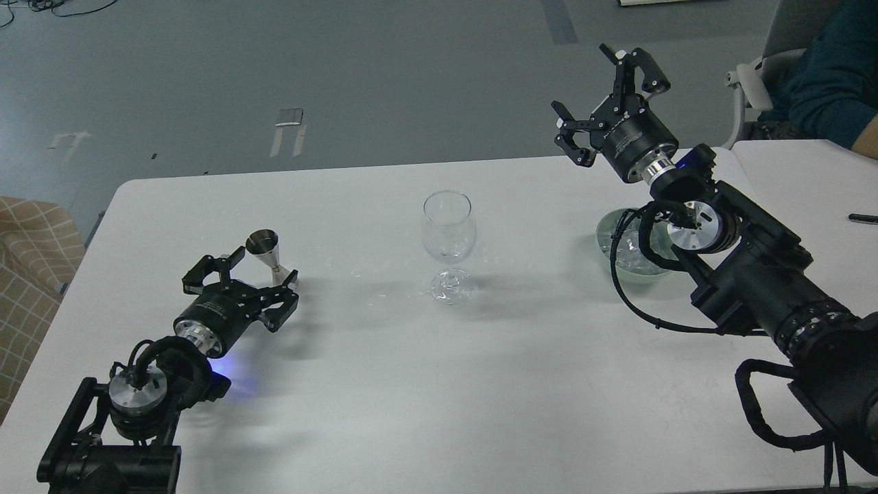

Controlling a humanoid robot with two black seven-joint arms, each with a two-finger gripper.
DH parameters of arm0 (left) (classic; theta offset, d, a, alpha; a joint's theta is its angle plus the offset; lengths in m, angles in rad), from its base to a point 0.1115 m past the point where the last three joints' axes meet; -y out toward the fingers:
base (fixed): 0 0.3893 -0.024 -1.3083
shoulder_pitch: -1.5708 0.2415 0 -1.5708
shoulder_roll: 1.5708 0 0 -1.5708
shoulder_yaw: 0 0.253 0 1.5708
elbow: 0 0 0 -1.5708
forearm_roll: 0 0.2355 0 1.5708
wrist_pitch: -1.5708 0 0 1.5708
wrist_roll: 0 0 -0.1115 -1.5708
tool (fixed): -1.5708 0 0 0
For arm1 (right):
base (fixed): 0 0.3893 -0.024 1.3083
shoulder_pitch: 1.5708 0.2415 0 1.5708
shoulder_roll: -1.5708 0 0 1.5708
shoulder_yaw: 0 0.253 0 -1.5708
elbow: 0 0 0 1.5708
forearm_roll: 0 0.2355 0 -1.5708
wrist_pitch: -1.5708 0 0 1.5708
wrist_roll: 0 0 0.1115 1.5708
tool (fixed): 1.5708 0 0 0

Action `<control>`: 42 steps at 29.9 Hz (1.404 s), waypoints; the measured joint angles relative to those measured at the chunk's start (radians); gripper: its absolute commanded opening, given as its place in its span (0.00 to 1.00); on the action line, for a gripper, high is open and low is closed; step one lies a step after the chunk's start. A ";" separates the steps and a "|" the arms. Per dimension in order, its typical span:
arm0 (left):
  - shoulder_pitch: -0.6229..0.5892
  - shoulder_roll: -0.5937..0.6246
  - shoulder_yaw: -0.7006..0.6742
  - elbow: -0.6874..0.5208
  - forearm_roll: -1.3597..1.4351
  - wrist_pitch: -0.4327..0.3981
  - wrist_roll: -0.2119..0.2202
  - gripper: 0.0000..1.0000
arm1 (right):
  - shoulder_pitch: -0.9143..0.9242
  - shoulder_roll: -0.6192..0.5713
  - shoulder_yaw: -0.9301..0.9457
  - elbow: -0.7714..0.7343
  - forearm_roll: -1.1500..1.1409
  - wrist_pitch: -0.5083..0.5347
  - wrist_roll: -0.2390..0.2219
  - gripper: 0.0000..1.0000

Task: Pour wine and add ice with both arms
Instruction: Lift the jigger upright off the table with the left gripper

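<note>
An empty clear wine glass [448,237] stands upright at the middle of the white table [425,384]. A small steel jigger [267,255] stands to its left. My left gripper [258,269] is open, with its fingers on either side of the jigger's lower part. A pale green bowl [607,240] holds the clear ice cubes [627,259] at the right, partly hidden by my right arm. My right gripper [598,90] is open and empty, raised above and behind the bowl.
A second white table [809,185] stands at the right with a black pen [862,218] on it. A person in a dark teal top [826,75] sits on a chair at the far right. A checked cushion [27,267] lies off the table's left edge.
</note>
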 measured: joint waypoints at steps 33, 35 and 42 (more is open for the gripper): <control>-0.061 -0.050 0.005 0.031 0.055 0.004 -0.008 0.20 | -0.003 0.002 -0.001 0.000 0.000 0.000 0.000 1.00; -0.061 -0.058 0.005 0.031 0.057 0.003 -0.011 0.18 | -0.003 0.002 -0.001 0.000 0.000 0.000 0.000 1.00; -0.059 -0.067 0.001 0.031 0.057 0.002 -0.027 0.02 | -0.004 0.002 -0.002 0.000 -0.001 0.000 0.000 1.00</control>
